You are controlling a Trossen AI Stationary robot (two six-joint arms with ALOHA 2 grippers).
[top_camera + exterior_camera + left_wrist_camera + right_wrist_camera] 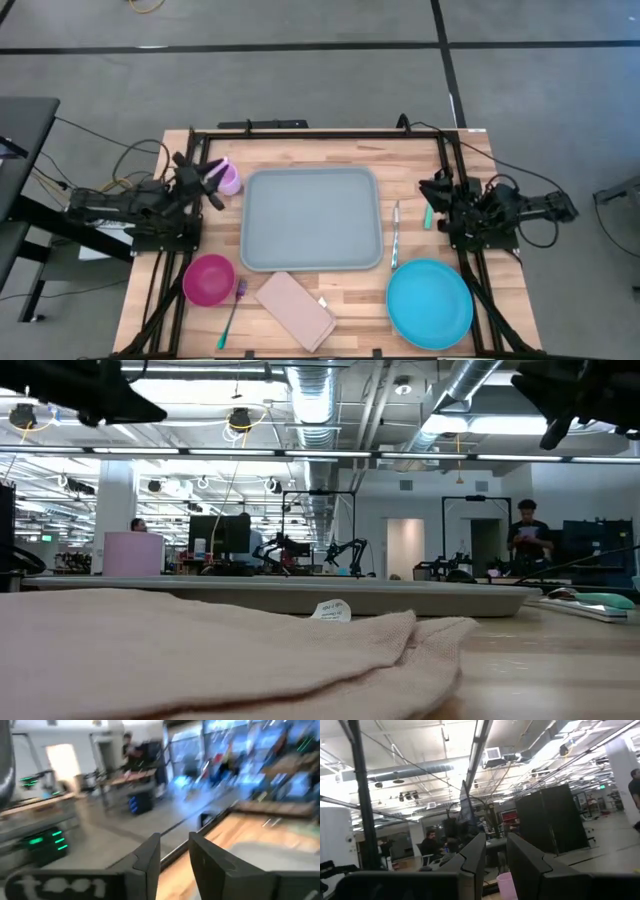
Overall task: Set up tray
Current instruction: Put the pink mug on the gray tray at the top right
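While the tray sits bare mid-tabletop, awaiting its settings, my left gripper and right gripper wait aside, fingers narrowly parted, holding nothing.

The napkin hides little of the tray at table height.

Along the table's front edge lie a magenta bowl, a teal fork, a pink napkin and a blue plate, right corner.
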